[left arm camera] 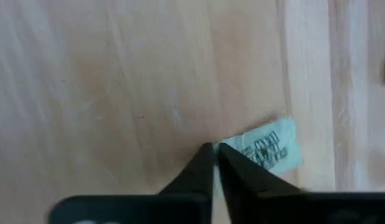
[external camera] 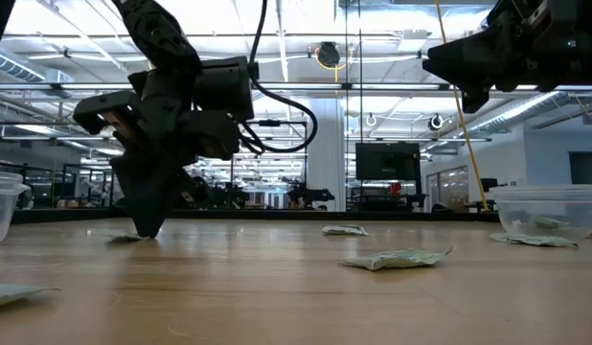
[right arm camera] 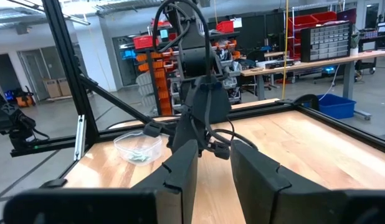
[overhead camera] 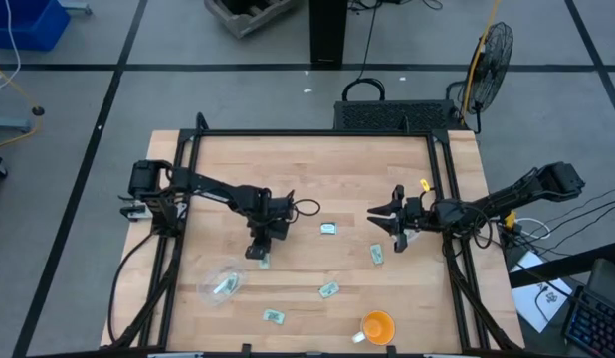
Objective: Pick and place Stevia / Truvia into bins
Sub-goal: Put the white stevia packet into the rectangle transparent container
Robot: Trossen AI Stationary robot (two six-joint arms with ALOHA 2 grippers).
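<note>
Spanning the whole work area, the wooden counter (overhead camera: 317,189) carries loose sachets. The left hand (overhead camera: 258,253) points down at a slant, fingers together, their tips pressed at the edge of a sachet (left arm camera: 267,146) that lies flat. The right hand (overhead camera: 390,221) hovers clear of the surface, fingers apart. One clear bin (overhead camera: 220,282) near the left hand holds a sachet; other sachets (overhead camera: 327,229) lie scattered, well apart.

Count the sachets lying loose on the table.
5 sachets: one at the left tool's tips, one at table centre, one by the right tool, two near the orange cup. Others may be hidden.
</note>
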